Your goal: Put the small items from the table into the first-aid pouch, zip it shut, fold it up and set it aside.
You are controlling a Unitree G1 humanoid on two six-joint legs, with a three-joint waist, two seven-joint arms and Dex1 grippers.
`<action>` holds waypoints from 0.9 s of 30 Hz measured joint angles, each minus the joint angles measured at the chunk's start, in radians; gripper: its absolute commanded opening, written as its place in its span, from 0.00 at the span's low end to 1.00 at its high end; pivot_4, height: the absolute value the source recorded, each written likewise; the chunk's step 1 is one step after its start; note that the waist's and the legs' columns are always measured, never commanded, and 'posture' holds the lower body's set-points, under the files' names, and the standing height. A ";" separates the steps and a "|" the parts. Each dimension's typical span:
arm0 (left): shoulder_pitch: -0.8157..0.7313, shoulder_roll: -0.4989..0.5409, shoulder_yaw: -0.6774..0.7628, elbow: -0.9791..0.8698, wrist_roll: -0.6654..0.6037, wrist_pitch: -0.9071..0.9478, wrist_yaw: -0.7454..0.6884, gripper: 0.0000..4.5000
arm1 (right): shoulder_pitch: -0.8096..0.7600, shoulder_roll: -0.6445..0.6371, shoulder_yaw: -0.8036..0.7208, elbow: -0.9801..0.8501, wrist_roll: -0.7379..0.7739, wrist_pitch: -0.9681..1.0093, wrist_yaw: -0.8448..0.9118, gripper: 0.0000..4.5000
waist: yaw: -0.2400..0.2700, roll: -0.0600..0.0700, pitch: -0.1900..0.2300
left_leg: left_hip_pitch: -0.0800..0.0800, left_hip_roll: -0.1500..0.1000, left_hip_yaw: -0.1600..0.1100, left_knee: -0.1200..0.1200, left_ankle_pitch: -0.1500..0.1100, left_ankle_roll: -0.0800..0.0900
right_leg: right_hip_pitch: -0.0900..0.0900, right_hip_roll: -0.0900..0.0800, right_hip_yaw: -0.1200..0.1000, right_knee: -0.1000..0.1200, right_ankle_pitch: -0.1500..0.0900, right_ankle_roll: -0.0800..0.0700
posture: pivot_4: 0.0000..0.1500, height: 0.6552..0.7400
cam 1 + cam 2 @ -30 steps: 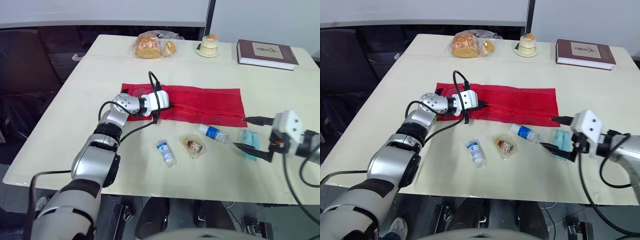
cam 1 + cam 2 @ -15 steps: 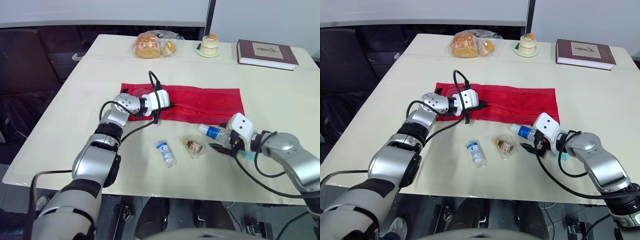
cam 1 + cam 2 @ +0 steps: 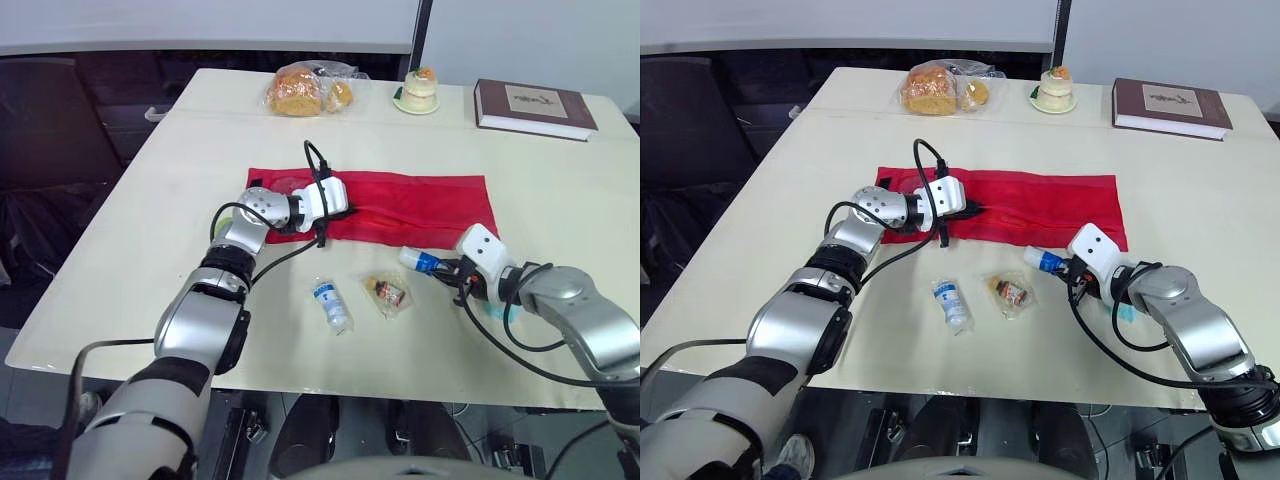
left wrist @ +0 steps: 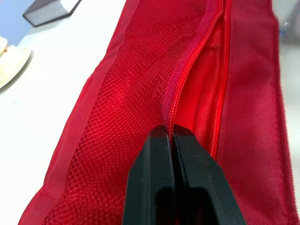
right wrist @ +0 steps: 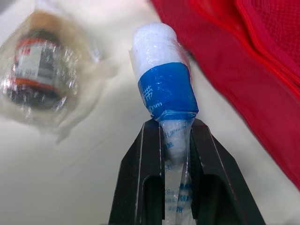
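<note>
my right tool [image 3: 1069,268] had swung in from the right and clamped the blue-labelled bottle [image 3: 1042,260] by the red pouch's [image 3: 1040,200] near edge; my left tool [image 4: 168,132] pinched its zipper [image 4: 177,86] on the cream bench [image 3: 820,160].

Left gripper [image 4: 168,133] pinched closed; right gripper [image 5: 174,129] clamping bottle [image 5: 164,89].

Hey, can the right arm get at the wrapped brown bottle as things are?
Probably not yet. The right gripper is shut on the blue-labelled bottle, so it is occupied. The wrapped brown bottle lies close by on the table with nothing between, so it looks reachable once the gripper is free.
</note>
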 measured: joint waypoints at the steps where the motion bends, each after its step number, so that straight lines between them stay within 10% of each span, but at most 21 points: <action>1: -0.003 -0.007 0.000 0.000 0.000 0.001 0.001 0.00 | -0.006 0.007 -0.006 -0.006 0.007 0.016 -0.010 0.01 | 0.000 0.000 0.000 | 0.000 0.000 0.000 0.000 0.000 0.000 | 0.000 0.000 0.000 0.000 0.000 0.000 | 1.00 0.87; 27: -0.004 -0.125 -0.015 -0.050 -0.004 0.020 0.001 0.00 | -0.253 0.296 -0.022 0.084 -0.021 0.356 -0.354 0.01 | -0.001 0.000 0.000 | 0.000 0.000 0.000 0.000 0.000 0.000 | 0.000 0.000 0.000 0.000 0.000 0.000 | 1.00 0.87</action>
